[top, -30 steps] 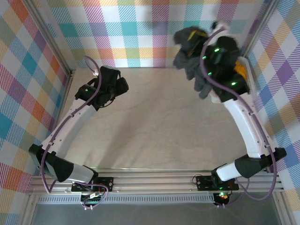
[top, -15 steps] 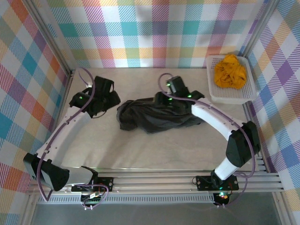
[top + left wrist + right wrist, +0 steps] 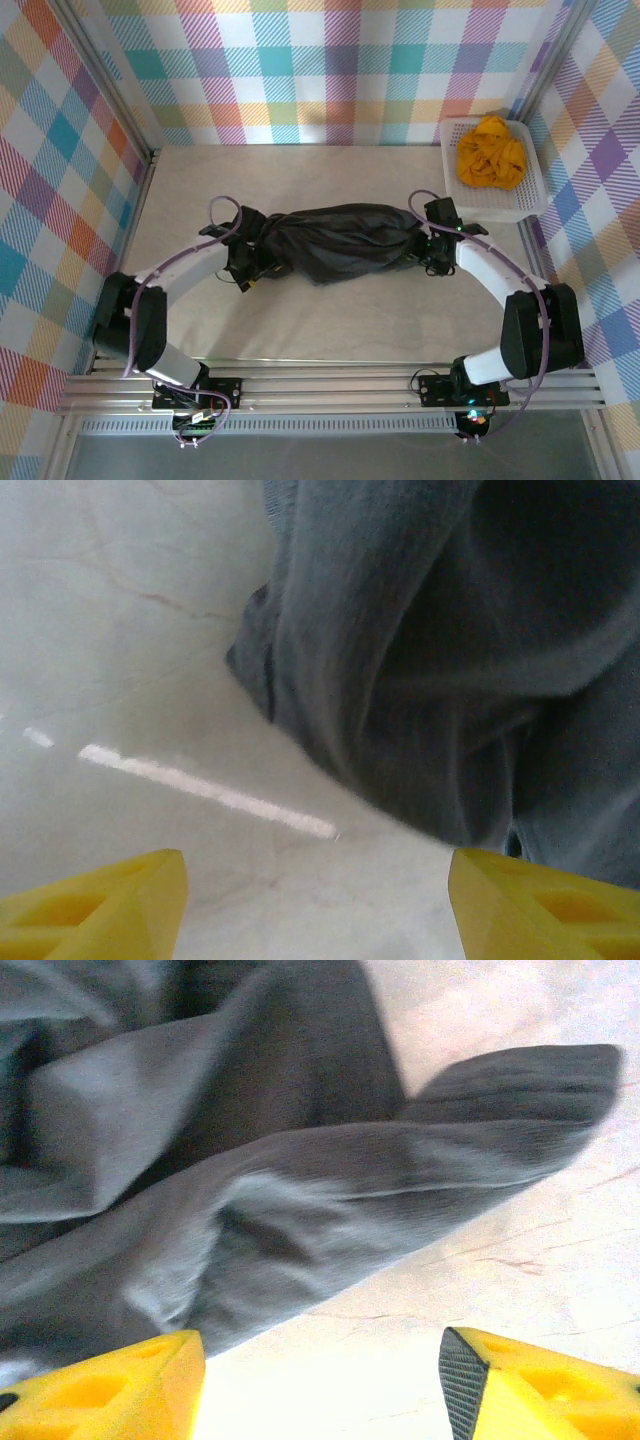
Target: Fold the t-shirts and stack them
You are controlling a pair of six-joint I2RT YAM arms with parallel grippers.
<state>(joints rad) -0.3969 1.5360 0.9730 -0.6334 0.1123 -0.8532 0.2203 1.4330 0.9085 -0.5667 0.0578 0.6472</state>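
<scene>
Found charcoal-grey t-shirt (image 3: pixel 340 245) bunched on surface (image 3: pixel 330 320), left claw (image 3: pixel 245 262) at its left end, right claw (image 3: pixel 428 250) at its right end, both spread open.

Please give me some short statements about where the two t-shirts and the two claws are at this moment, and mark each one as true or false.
1. The charcoal t-shirt lies bunched on the table between the left claw and the right claw. True.
2. The orange t-shirt is spread flat on the table. False: it sits crumpled in the white basket.
3. The left claw is shut on grey fabric. False: it is open over bare table, with the shirt just ahead.
4. The right claw is open. True.
5. The white basket stands at the table's far right corner. True.
</scene>
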